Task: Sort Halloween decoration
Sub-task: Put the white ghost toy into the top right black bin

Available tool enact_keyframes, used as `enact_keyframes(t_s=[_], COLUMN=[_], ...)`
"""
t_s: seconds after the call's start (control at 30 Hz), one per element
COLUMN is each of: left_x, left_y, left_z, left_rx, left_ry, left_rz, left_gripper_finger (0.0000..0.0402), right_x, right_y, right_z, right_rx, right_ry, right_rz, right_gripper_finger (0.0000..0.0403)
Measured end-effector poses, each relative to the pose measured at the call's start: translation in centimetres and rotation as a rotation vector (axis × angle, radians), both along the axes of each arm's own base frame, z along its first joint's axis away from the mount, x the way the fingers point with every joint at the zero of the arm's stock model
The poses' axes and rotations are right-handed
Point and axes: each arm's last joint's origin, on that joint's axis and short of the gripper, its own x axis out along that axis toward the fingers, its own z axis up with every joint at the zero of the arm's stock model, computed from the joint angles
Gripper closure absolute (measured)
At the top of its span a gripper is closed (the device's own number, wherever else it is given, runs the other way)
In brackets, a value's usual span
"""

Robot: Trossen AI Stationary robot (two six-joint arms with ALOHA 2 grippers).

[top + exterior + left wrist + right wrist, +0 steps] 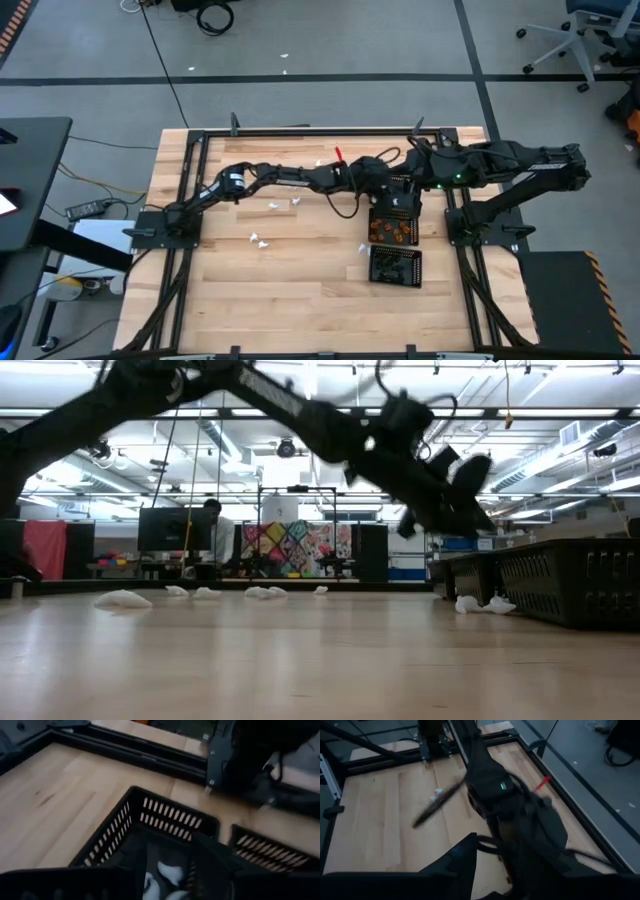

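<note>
Several white trinkets lie loose on the wooden table (262, 241), (276, 205), (296, 200), (365, 249); they also show in the low view (122, 598). Three black mesh trays stand in a row at the right: the far one (383, 207) holds white trinkets (167, 872), the middle one (372, 233) orange ones (392, 231), and the near one (396, 266) looks dark inside. My left gripper (167, 887) hovers open above the far tray, touching nothing. My right gripper (418, 160) hangs higher, above my left arm.
A black metal frame (300, 133) runs along the table's edges. A red-tipped thing (338, 153) lies near the far rail. My left arm (290, 178) stretches across the table's far half. The open wood (290, 290) in front of it bears only scattered trinkets.
</note>
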Motion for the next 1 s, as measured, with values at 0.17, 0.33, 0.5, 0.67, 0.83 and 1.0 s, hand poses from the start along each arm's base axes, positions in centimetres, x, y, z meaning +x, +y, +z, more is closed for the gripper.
enact_keyframes(t_s=[0.17,0.33,0.5,0.67,0.83,1.0], left_x=[-1.8,-4.2,-5.6,-6.2,-6.8,-8.5], left_y=[-0.8,-2.1,-2.6,-3.8,-5.0,-5.6], left_z=[3.6,5.9,5.4,5.3,7.0,9.1], left_rx=[0.027,0.13,0.153,0.215,0.249,0.286], left_ry=[0.121,0.308,0.479,0.573,0.555,0.586], left_rz=[-0.032,-0.11,-0.134,-0.173,-0.209,-0.247], left_gripper_finger=[0.0266,0.0281,0.0286,0.0286,0.0286,0.0286], right_x=[-0.8,-1.3,-1.1,-0.4,0.5,1.3], right_y=[-0.2,-0.4,-0.4,-0.3,-0.2,0.0], right_z=[0.4,0.9,1.4,1.4,0.9,0.5], right_rx=[-0.024,-0.085,-0.149,-0.162,-0.148,-0.136], right_ry=[-0.025,-0.05,-0.086,-0.1,-0.073,-0.059], right_rz=[-0.02,-0.019,-0.016,-0.018,-0.021,-0.016], right_gripper_finger=[0.0254,0.0254,0.0254,0.0254,0.0254,0.0254])
